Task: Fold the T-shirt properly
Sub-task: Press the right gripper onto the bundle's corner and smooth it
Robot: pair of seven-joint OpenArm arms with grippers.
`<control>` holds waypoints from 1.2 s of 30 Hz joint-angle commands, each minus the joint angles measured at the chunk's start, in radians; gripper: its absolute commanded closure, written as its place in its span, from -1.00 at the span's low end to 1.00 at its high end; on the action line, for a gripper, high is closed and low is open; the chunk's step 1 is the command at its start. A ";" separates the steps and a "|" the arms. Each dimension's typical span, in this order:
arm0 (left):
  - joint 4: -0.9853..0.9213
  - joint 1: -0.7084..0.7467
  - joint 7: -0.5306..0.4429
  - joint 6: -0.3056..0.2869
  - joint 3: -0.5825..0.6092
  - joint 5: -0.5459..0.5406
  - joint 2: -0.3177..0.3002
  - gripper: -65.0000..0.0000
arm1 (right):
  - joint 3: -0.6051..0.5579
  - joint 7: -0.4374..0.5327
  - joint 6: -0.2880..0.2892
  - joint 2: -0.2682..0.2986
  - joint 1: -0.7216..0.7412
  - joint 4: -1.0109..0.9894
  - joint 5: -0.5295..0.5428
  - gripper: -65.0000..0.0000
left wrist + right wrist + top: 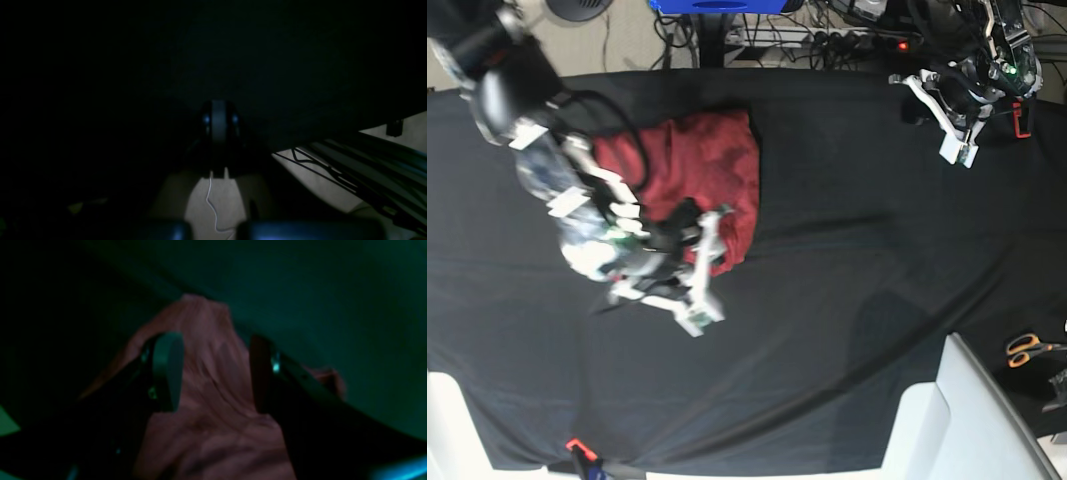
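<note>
Looking down through my right wrist view, I see my right tool (217, 373) with its two fingers (168, 370) standing well apart, and rust-red cloth fills the gap between them. That cloth is the T-shirt (692, 170), bunched into a rough folded heap on the black-covered bench (877, 250), toward the far left part of it as the base view shows. My right tool (710, 262) sits at the near edge of the heap, just beside or over the hem; the wrist picture is dim and blurred, so I cannot tell whether either finger actually touches the fabric, but neither one is pinching it. My left tool (219, 128) is dark in its own view, the fingers pressed together with nothing between them, and only black cloth lies ahead. In the base view that left tool (957, 125) hangs near the far right corner of the bench, well apart from the T-shirt. Orange-handled scissors (1029, 349) lie at the right edge.
</note>
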 commanded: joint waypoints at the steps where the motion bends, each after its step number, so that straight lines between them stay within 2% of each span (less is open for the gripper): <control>1: 0.014 0.004 -0.013 -0.006 -0.007 -0.013 -0.013 1.00 | 0.000 0.019 0.006 -0.017 0.031 -0.016 0.001 0.06; 7: 0.014 0.005 -0.013 -0.006 -0.015 -0.011 -0.015 1.00 | -0.006 0.024 0.008 -0.087 0.087 -0.158 -0.025 0.06; 15: 0.014 0.004 -0.014 -0.006 -0.007 0.108 -0.009 1.00 | -0.003 0.064 0.008 -0.092 0.111 -0.203 -0.025 0.06; 24: 0.014 0.002 -0.014 -0.006 -0.007 0.105 -0.010 1.00 | -0.003 0.102 0.008 -0.098 0.140 -0.295 -0.020 0.07; 25: 0.014 0.002 -0.014 -0.006 -0.007 0.105 -0.010 1.00 | -0.003 0.102 0.008 -0.098 0.140 -0.295 -0.020 0.15; 30: 0.014 -0.001 -0.014 -0.006 -0.007 0.108 -0.010 1.00 | -0.003 0.100 0.008 -0.110 0.142 -0.295 -0.020 0.87; 31: 0.014 -0.001 -0.014 -0.006 -0.007 0.108 -0.010 1.00 | -0.003 0.099 0.008 -0.113 0.142 -0.295 -0.020 0.92; 36: 0.014 -0.002 -0.014 -0.006 -0.007 0.110 -0.010 1.00 | -0.003 0.099 0.008 -0.133 0.142 -0.295 -0.020 0.95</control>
